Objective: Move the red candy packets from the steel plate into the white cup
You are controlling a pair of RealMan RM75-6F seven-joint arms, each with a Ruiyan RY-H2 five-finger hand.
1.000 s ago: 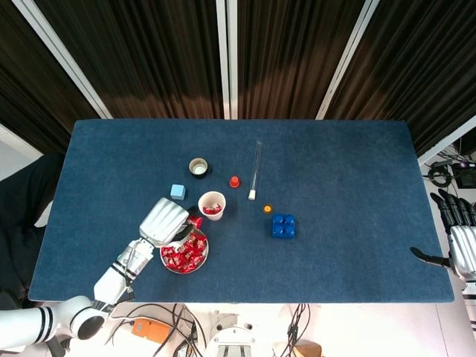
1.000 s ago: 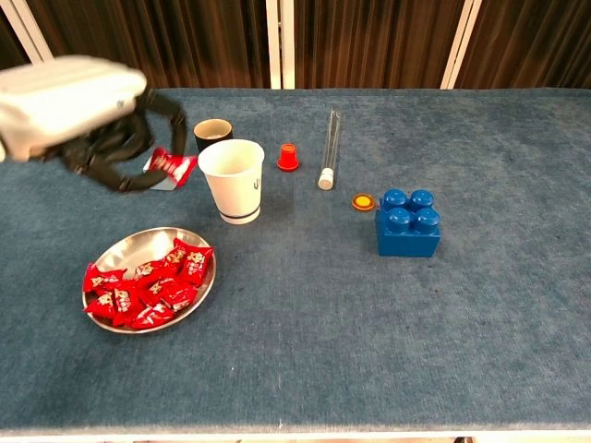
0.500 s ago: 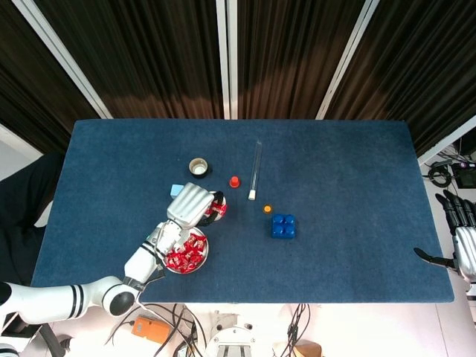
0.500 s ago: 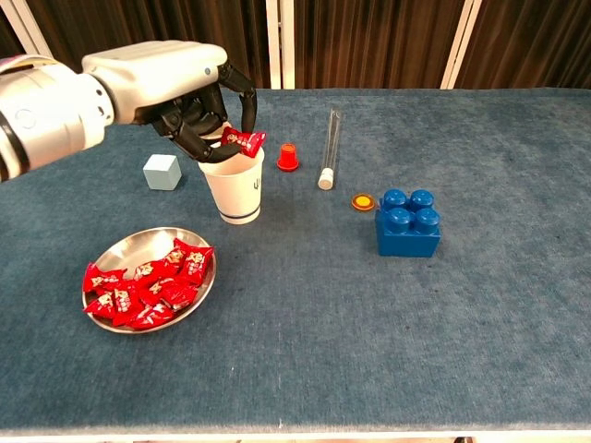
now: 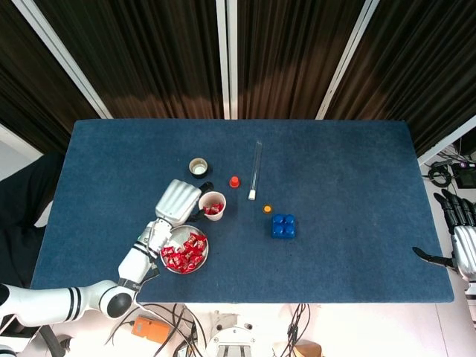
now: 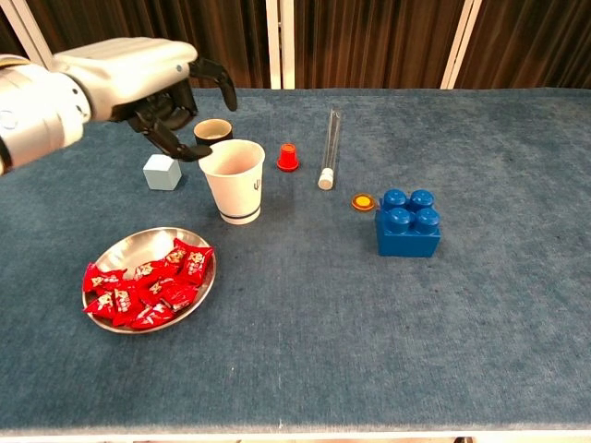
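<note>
Now | left hand (image 6: pixel 152 88) fingers (image 6: pixel 185 148) spread, empty | beside white cup (image 6: pixel 233 181)

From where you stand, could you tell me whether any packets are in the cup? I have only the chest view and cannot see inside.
Observer: Yes, the head view shows red packets lying inside the cup.
Operator: Thank you. Where is the right hand? It is outside my frame.
Observer: The right hand hangs just beyond the right edge of the table, with fingers apart and holding nothing.
</note>
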